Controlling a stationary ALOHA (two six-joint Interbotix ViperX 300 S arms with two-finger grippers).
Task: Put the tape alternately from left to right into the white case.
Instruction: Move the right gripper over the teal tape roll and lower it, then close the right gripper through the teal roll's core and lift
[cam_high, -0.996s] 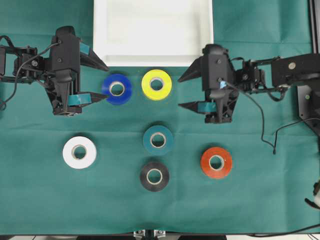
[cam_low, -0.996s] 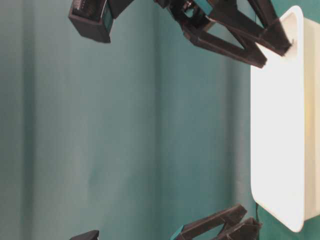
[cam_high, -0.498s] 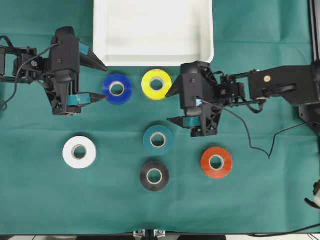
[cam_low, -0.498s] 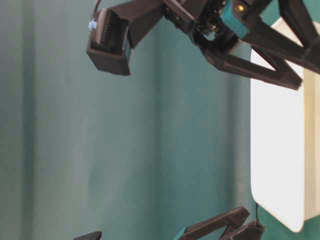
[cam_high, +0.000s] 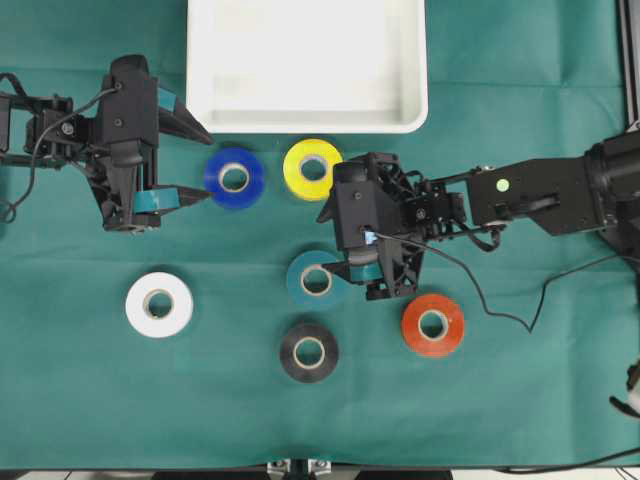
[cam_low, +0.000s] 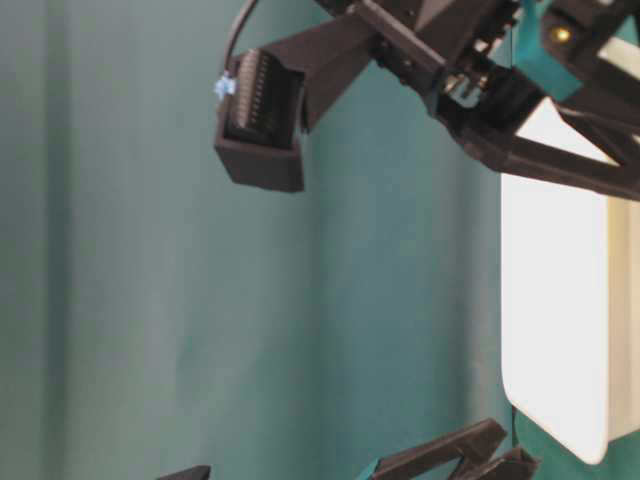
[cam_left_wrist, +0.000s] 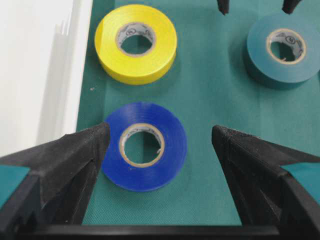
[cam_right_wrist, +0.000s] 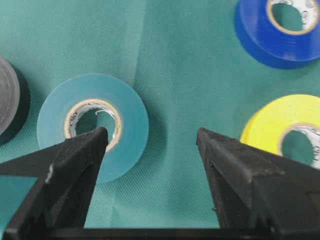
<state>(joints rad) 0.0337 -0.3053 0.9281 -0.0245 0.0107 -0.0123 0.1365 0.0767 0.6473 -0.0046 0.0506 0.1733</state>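
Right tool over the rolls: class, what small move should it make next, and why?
Probably shift sideways toward the teal roll. The open right tool has one finger over that roll's core and bare cloth between its jaws, so it is not yet centred.

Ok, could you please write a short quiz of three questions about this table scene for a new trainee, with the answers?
1. True or false: the white case already holds a roll of tape.
2. Which roll lies between the open jaws of the left tool? A) the blue roll B) the white roll C) the black roll
3. Fill in: the right tool hangs open between the yellow roll and the ____ roll.

Key: 1 false, all six rolls lie on the green cloth. 2 A. 3 teal.
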